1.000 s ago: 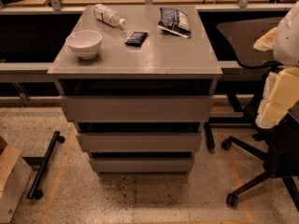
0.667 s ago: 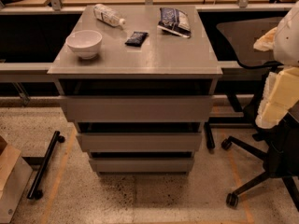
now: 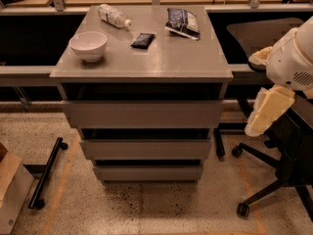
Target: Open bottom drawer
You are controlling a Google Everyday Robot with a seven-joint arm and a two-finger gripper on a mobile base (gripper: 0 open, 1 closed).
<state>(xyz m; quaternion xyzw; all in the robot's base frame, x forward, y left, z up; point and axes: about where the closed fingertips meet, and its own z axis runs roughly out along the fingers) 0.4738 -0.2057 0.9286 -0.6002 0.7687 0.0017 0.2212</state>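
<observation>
The grey cabinet (image 3: 142,67) stands in the middle of the camera view with three handleless drawers. The bottom drawer (image 3: 148,173) is the lowest and narrowest-looking grey front, just above the floor, with a dark gap along its top edge. The middle front (image 3: 145,149) and the tall top front (image 3: 143,114) sit above it. My gripper (image 3: 268,110), cream-coloured below a white arm housing (image 3: 293,58), hangs at the right of the cabinet at about top-drawer height, apart from all the drawers.
On the cabinet top are a white bowl (image 3: 88,45), a plastic bottle (image 3: 113,16), a small dark packet (image 3: 143,40) and a blue snack bag (image 3: 182,22). A black office chair (image 3: 274,180) stands right of the cabinet. A black wheeled bar (image 3: 46,173) lies left on the floor.
</observation>
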